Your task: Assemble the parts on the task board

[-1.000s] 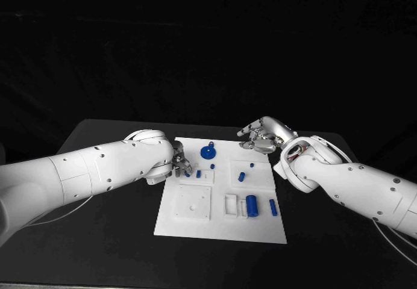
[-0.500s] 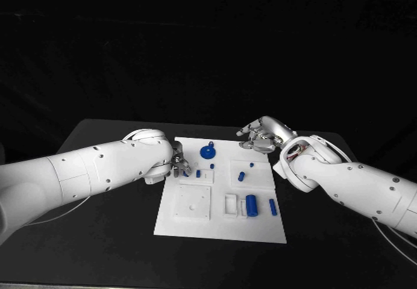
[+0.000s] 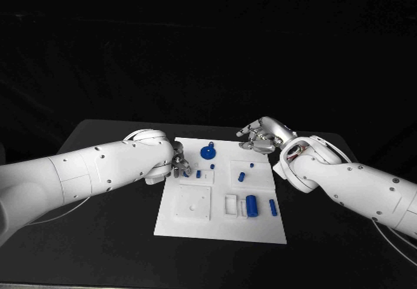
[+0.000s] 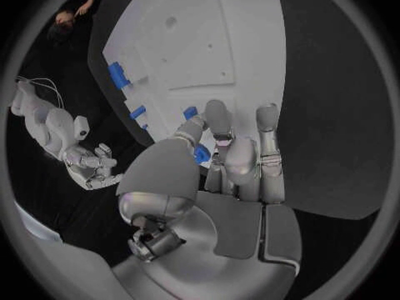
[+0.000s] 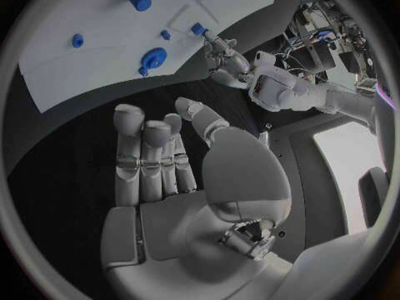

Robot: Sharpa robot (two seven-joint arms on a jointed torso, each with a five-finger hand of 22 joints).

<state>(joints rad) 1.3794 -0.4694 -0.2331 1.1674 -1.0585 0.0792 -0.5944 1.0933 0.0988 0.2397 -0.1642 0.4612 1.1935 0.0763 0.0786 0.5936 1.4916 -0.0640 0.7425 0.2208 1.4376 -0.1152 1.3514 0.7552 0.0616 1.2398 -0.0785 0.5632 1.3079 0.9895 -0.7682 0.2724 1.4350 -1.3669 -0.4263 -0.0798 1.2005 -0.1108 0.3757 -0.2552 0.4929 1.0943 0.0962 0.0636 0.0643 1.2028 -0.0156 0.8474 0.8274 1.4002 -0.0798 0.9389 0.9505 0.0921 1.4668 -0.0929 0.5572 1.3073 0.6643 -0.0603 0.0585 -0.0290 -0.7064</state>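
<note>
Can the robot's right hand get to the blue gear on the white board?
Probably yes. The right hand hovers open just beside the task board, and the blue gear sits near that far edge with nothing between them.

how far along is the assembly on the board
Early to middle, as a judgement. Looks done: the blue gear sits at the task board's far end. In hand: the left hand pinches a small blue part over the board's left edge. Left: the blue cylinder and the bar beside it lie loose. The right hand holds nothing.
</note>
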